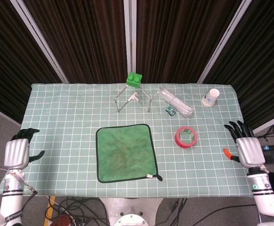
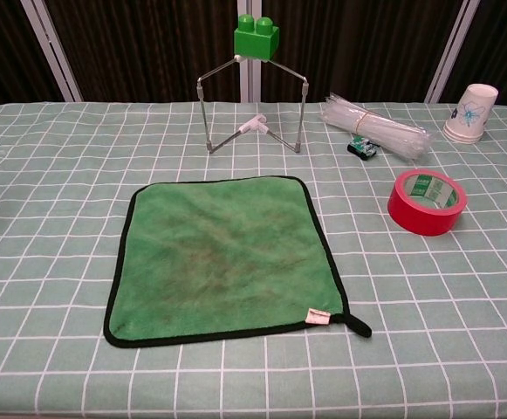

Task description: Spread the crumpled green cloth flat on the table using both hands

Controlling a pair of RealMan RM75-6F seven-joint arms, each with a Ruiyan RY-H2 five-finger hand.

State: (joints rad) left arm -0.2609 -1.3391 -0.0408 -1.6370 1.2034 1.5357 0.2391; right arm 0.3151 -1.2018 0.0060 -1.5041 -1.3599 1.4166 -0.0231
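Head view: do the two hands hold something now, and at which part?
Nothing is held. The left hand and right hand are off the table's sides, fingers apart, away from the flat green cloth.

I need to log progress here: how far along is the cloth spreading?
Done: the cloth lies flat and square on the table, no folds showing. In hand: nothing; the left hand and right hand are off past the table's sides, holding nothing and apart from the cloth. Left: nothing visible, beyond perhaps parking the arms.
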